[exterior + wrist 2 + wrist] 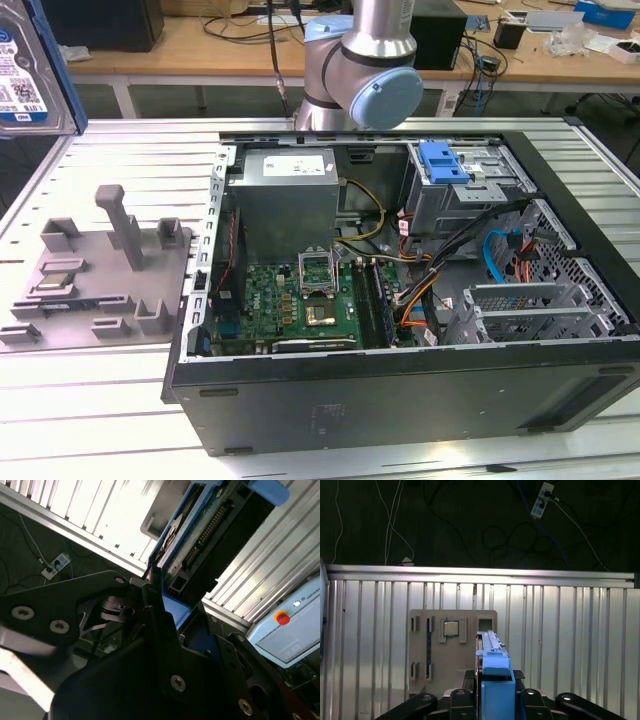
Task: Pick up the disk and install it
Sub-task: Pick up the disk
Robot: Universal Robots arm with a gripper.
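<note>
While clamped by its blue frame, the disk [25,70] hangs clear above the tray [105,285]: pick-up looks done, installation not.
The gripper [157,587] is closed on one end of the disk's frame. Pinching the plastic frame rather than the labelled face probably spares the drive body and gives a firm hold. In the first wrist view the disk [496,672] stands edge-on directly over the tray, which lies on the ribbed table [570,645]. In the exterior view the disk sits at the upper left, well apart from the case [400,400] on that view's right. The case lies with its side open upward, presumably for access from above.
</note>
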